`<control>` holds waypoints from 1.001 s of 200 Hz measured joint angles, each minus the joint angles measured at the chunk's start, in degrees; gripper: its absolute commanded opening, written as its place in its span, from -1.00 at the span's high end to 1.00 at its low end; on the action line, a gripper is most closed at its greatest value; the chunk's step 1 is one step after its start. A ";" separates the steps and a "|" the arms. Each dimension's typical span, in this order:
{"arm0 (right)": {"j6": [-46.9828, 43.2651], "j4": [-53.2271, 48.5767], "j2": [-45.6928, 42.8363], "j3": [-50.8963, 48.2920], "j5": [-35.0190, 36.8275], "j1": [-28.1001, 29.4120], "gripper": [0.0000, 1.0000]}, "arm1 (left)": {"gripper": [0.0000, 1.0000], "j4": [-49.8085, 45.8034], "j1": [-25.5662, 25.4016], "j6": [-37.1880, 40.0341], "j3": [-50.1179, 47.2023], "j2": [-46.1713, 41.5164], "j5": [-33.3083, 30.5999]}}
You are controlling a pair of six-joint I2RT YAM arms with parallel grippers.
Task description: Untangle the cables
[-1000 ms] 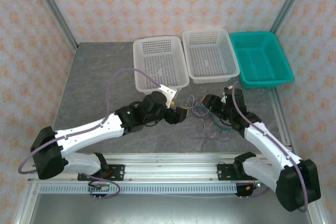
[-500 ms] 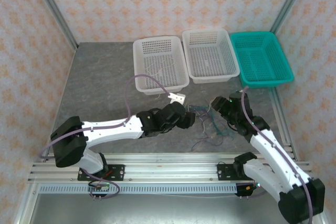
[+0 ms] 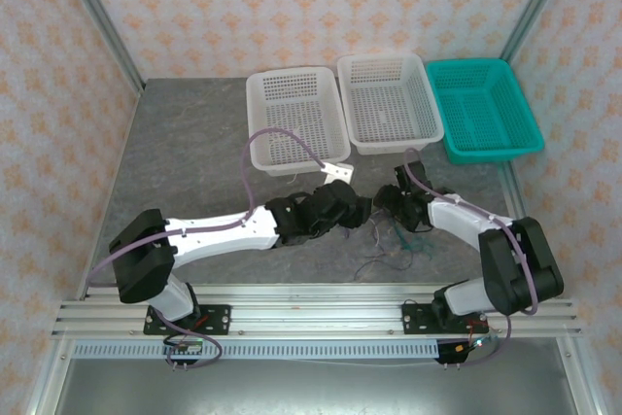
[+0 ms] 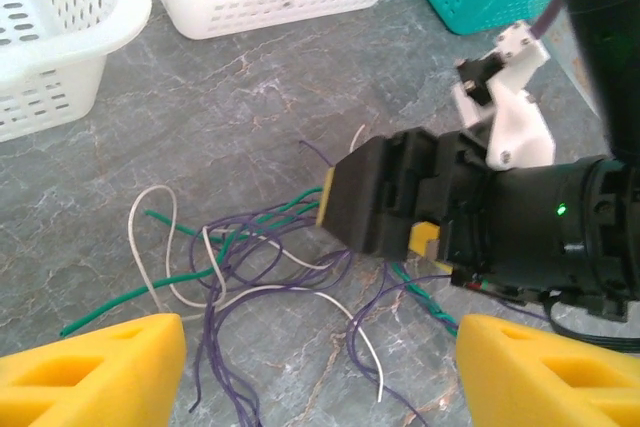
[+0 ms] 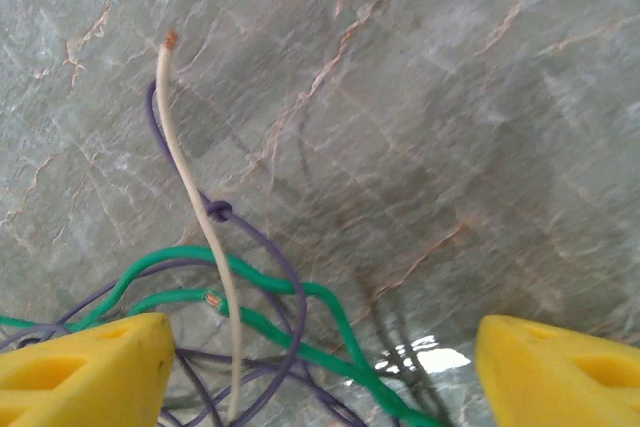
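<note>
The cables (image 3: 393, 244) lie as a tangle of white, green and purple wires on the grey marble table (image 3: 194, 162), just in front of where both arms meet. My left gripper (image 3: 362, 211) is open at the tangle's left edge; in the left wrist view the left gripper (image 4: 320, 377) holds nothing and the cables (image 4: 240, 257) spread between and ahead of its yellow fingertips (image 4: 95, 367). My right gripper (image 3: 385, 203) faces it, open. In the right wrist view the right gripper (image 5: 320, 377) hovers low over a green wire (image 5: 270, 332), a white wire (image 5: 200, 217) and a knotted purple wire (image 5: 285, 277).
Two white baskets (image 3: 296, 119) (image 3: 389, 104) and a teal basket (image 3: 483, 109) stand in a row behind the tangle. The right arm's black gripper body (image 4: 400, 197) sits close in front of my left fingers. Metal rails run along the near edge (image 3: 311, 313).
The left gripper has shifted right and down to the tangle. The right arm has folded in, bringing its gripper down toward the table. The cables have barely moved.
</note>
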 measured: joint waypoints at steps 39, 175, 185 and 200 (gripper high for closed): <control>-0.31 1.88 -0.37 -2.45 3.19 -0.44 0.97 | -0.45 -0.13 0.00 -0.72 -2.10 -1.73 -1.05; -59.54 18.23 -28.04 -6.14 6.08 10.97 1.00 | -0.48 -3.58 7.50 -7.23 -4.15 -22.36 7.15; -62.29 17.81 -26.80 -5.55 6.25 11.78 1.00 | -0.48 -3.08 7.54 -7.89 -4.48 -22.62 9.44; -64.98 17.46 -25.70 -4.94 5.53 12.61 1.00 | -0.26 -2.47 7.63 -9.05 -4.81 -22.27 12.41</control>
